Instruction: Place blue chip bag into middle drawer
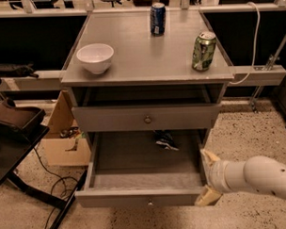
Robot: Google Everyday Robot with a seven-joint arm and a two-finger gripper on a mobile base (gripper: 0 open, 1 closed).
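The middle drawer (113, 198) is pulled out, its round knob on the front panel. The blue chip bag (165, 139) lies crumpled on the drawer floor at the back, partly under the shut drawer front above. My gripper (206, 177) is outside the drawer at its front right corner, level with the drawer's right wall. Its two tan fingers (209, 157) are spread apart and hold nothing. The gripper is well clear of the bag.
On the cabinet top stand a white bowl (95, 57), a blue soda can (157, 18) and a green can (203, 50). The upper knobbed drawer (147, 118) is shut. A cardboard box (64, 142) and a black stand with cables are at the left.
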